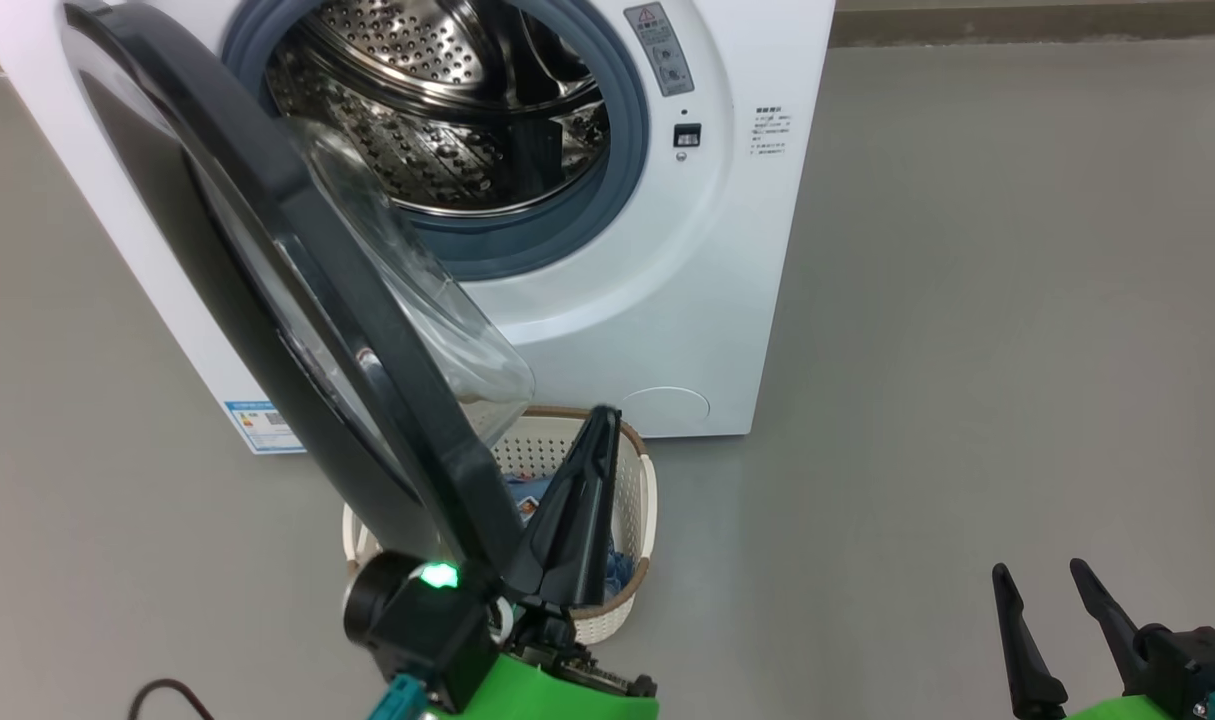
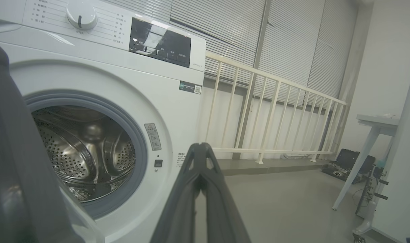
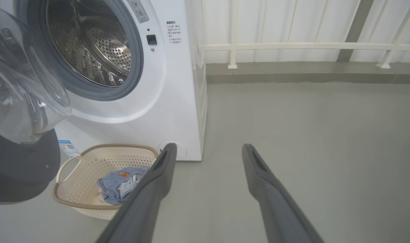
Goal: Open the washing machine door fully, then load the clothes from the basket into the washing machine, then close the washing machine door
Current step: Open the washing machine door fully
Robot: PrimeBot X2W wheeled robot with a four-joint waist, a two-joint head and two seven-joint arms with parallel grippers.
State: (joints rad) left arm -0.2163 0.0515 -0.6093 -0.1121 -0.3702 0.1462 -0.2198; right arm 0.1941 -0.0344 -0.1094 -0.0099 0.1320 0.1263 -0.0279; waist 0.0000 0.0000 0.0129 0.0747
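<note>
The white washing machine (image 1: 727,250) stands ahead with its steel drum (image 1: 437,110) showing. The washing machine door (image 1: 267,250), black-rimmed with a domed glass window (image 1: 437,310), hangs swung out toward me over the basket. My left gripper (image 1: 602,420) is shut with nothing in it, its fingers lying just right of the door's near edge. The cream basket (image 3: 86,175) sits on the floor in front of the machine. Light blue clothes (image 3: 120,184) lie inside it. My right gripper (image 3: 208,150) is open and empty, low at the right, well clear of the basket.
Bare grey floor (image 1: 1017,350) spreads to the right of the machine. A white railing (image 2: 275,111) and blinds line the wall behind. A white table leg (image 2: 356,168) and equipment stand at the far right in the left wrist view. A dark cable (image 1: 167,695) lies by my base.
</note>
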